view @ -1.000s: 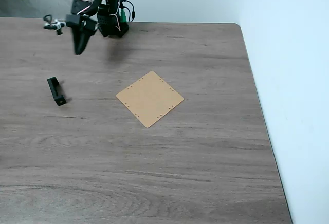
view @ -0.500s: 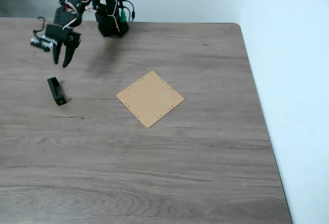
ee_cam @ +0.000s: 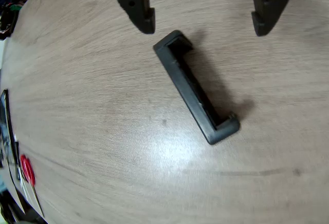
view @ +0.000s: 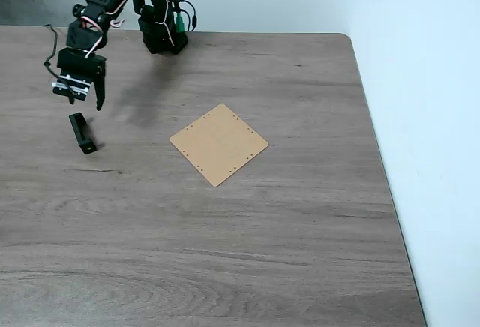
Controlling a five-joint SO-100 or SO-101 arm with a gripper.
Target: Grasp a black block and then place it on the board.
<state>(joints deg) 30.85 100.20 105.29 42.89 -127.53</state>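
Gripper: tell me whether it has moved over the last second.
Yes. In the fixed view the gripper has swung left and down, away from the arm's base, and now hangs open just above the black block.

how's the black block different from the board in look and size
The black block is a narrow matte black bar with raised ends; the board is a thin, flat tan-orange square with small holes along its edges. The board is much larger. Both lie flat on the wooden table, apart from each other.
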